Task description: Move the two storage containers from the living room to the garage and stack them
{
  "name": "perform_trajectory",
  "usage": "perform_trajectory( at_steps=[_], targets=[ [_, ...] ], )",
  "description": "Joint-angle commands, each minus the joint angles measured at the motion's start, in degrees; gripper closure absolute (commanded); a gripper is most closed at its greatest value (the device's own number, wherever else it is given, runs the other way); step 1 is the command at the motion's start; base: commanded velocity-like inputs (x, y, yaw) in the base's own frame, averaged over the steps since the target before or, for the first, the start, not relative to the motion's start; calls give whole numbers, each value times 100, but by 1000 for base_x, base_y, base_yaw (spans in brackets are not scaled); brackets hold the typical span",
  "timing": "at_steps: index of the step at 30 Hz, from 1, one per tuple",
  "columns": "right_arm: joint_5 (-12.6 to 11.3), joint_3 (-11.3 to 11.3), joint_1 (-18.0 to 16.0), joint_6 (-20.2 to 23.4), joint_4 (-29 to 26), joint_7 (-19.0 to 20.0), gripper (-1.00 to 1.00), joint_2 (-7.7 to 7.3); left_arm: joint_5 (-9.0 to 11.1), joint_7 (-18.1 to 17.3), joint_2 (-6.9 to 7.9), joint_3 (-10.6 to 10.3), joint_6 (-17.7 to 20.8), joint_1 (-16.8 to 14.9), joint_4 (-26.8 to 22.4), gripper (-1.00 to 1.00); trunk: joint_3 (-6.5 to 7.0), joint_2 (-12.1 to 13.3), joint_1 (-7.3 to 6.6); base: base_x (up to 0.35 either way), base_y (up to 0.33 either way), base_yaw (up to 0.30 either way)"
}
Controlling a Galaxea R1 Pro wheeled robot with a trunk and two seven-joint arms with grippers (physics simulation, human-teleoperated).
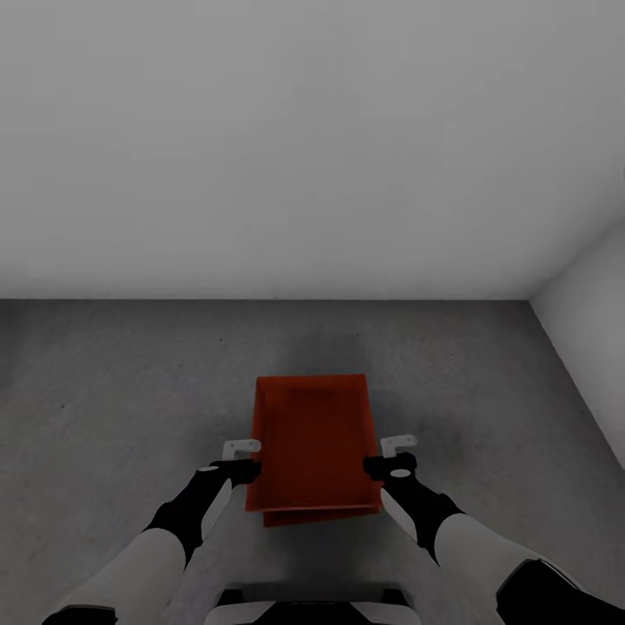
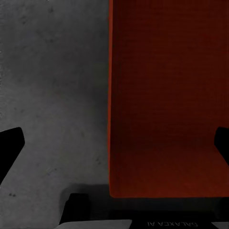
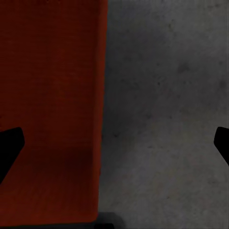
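Two orange-red storage containers sit stacked on the dark grey concrete floor (image 1: 113, 391) of the garage. The upper container (image 1: 312, 438) lies slightly askew on the lower one, whose near edge (image 1: 299, 518) peeks out beneath it. My left gripper (image 1: 243, 470) is at the stack's left wall and my right gripper (image 1: 380, 466) at its right wall. In the left wrist view the left gripper (image 2: 114, 148) stands open, its fingers (image 2: 9, 148) spread wide over the container's (image 2: 162, 95) edge. In the right wrist view the right gripper (image 3: 114, 148) is likewise open across the container's (image 3: 52, 95) edge.
A plain white wall (image 1: 260, 148) rises just beyond the stack, and a second white wall (image 1: 590, 330) closes in at the right, forming a corner. Bare concrete stretches to the left and right of the stack. My base (image 1: 312, 603) stands at the near edge.
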Motion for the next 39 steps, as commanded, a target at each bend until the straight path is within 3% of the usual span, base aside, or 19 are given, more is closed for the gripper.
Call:
perform_trajectory(
  at_steps=[1, 35, 39],
  targets=[
    [-26, 48, -3, 40, -12, -47, -100, -4, 40, 32, 2, -10, 31, 0, -12, -100, 22, 37, -21, 0, 0, 0],
    [-28, 49, -3, 42, -12, -53, -100, -3, 38, 23, 4, -9, 53, 0, -10, -100, 933, 1401, -768, 0, 0, 0],
    [-28, 48, -3, 47, -12, -50, -100, -3, 38, 23, 3, -12, 54, 0, -12, -100, 969, 1401, -768, 0, 0, 0]
  ],
)
